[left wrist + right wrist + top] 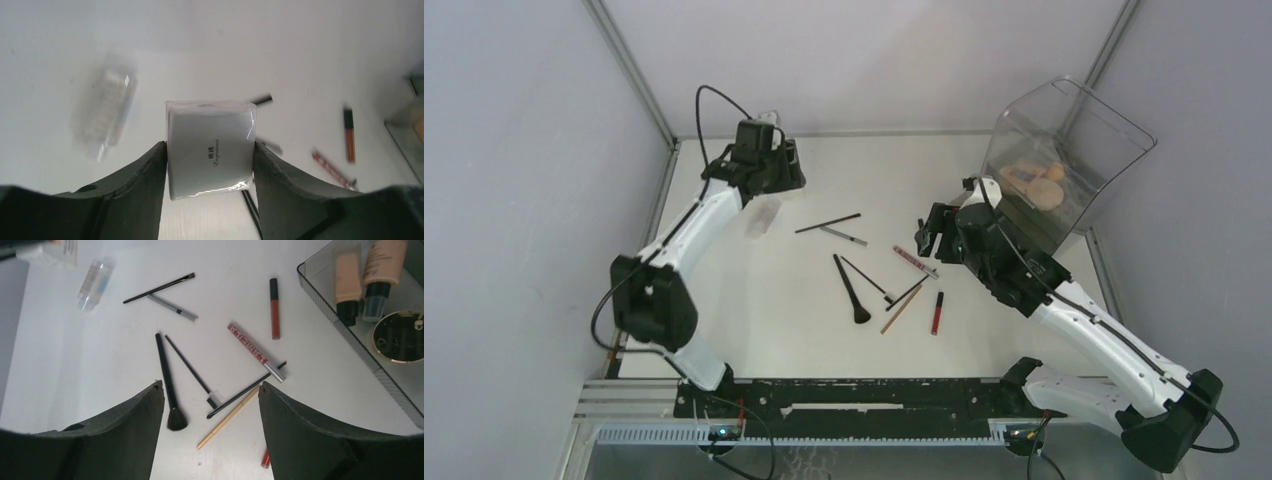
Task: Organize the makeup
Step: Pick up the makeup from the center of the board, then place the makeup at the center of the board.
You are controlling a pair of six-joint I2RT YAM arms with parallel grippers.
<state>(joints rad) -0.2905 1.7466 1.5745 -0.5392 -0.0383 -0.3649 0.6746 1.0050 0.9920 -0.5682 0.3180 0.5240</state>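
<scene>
White table point(754, 320) inspected. Left gripper point(210, 146) pinched the white square box point(207, 127) at far left. Organizer point(1114, 150) lay well apart rightward, nearer the right gripper point(210, 384), its jaws spread above loose brushes point(164, 370).

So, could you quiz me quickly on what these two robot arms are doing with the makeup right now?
1. True or false: the left gripper is shut on the white square box in clear wrap.
2. What does the right gripper hold?
3. Where are the two tan bottles with black caps? A in the left gripper; B inside the clear smoky plastic organizer; C in the right gripper.
Key: 1 true; 2 nothing, it is open; 3 B.
</scene>
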